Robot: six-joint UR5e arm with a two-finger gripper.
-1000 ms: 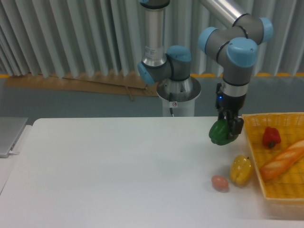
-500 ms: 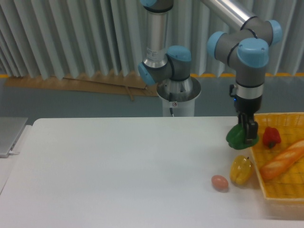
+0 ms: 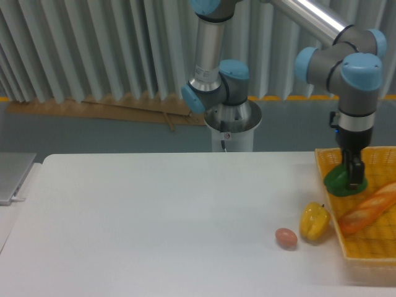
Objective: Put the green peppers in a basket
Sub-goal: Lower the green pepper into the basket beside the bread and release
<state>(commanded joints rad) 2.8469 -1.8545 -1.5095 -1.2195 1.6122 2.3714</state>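
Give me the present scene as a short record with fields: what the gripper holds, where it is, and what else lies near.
gripper: shut on the green pepper
position: over the left part of the basket
in basket: baguette
on table: yellow pepper, egg
red pepper: not visible now

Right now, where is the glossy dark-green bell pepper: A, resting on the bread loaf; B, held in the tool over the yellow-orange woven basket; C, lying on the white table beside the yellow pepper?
B: the glossy dark-green bell pepper is gripped by the tool above the yellow-orange woven basket.
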